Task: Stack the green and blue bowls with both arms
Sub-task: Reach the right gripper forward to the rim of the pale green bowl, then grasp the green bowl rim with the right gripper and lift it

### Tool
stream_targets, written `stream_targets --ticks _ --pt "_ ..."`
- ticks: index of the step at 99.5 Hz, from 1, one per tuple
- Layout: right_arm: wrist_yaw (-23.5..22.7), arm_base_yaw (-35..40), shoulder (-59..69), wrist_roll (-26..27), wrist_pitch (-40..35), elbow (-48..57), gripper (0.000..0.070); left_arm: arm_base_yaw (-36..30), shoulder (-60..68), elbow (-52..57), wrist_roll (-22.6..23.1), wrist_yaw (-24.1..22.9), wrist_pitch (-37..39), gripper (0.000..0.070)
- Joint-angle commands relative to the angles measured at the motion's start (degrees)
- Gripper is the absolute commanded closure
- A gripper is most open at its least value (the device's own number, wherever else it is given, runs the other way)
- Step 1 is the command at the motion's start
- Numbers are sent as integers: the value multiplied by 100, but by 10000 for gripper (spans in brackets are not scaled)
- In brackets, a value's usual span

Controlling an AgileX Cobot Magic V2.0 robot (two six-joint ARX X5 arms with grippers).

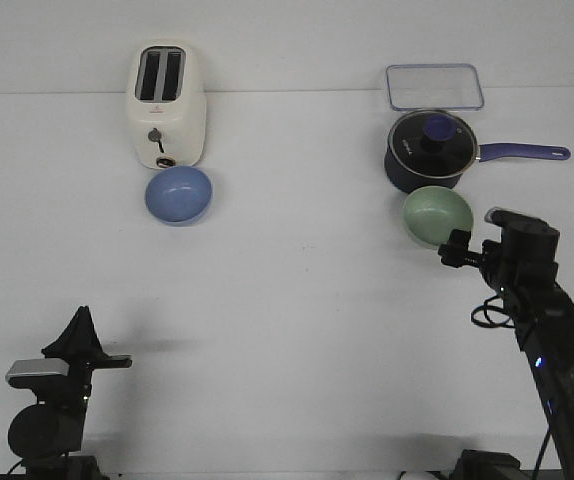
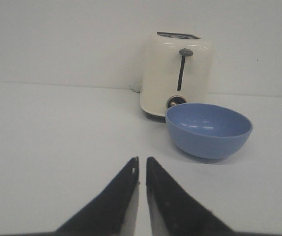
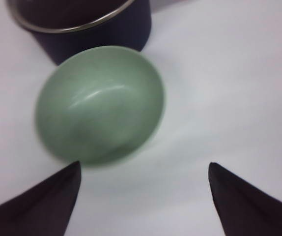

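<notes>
White tabletop (image 1: 297,300) fills the front view, where the left pincer (image 1: 79,325) sits low near the front edge, its 2 fingers pressed into a single upright point; the blue bowl (image 1: 178,194) rests well ahead of it and a little to its right, just in front of the cream toaster (image 1: 167,103). On the other side the right pincer (image 1: 457,250) reaches forward on its black arm (image 1: 557,340), and the green bowl (image 1: 437,216) lies just ahead of its tip, close beside it, with the dark saucepan (image 1: 431,150) directly behind the bowl and a clear lidded container (image 1: 434,86) further back. From the left wrist view, the left pincer's fingers (image 2: 165,191) are clenched nearly together around nothing, only a thin slit between them, and the blue bowl stands upright ahead and to one side of the tips, apart from them, with the toaster just behind it. From the right wrist view, which is somewhat blurred, the right pincer's fingers (image 3: 42,196) are spread wide and released, and the green bowl (image 3: 101,103) sits upright on the table just beyond the tips, nearer 1 finger than the other, touching or almost touching the saucepan's dark wall (image 3: 106,34) behind it.
</notes>
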Motion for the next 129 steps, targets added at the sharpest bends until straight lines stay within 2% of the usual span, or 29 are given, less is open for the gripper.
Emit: stream_targets --ticks 1,29,37,50,54,57,62,88,109,129 --pt "-94 -76 479 -184 31 308 149 4 -9 -116 57 -9 61 685" --pt "-409 -339 2063 -184 26 1202 153 4 -9 -116 59 -11 61 685" --pt "-520 -369 2352 -184 26 1320 191 4 -9 -116 57 -11 61 685" --pt "-595 -389 2629 -181 101 1331 395 4 -9 -116 57 -11 59 685" --pt "-590 -389 2671 -184 101 1331 488 4 -9 -116 59 -9 61 685" --pt "-592 -389 2699 -184 116 1331 587 4 -9 -116 59 -9 59 685" --pt "-599 -389 2706 -186 140 1331 700 4 -9 -116 59 -11 59 685" --pt "-1137 -415 2275 -184 136 1351 700 4 -9 -116 59 -9 61 685" --pt "-1624 -365 1257 -190 -304 1351 700 4 -9 -116 59 -9 61 685" --pt "-1731 317 343 -334 -901 1191 700 4 -9 -116 59 -11 59 685"
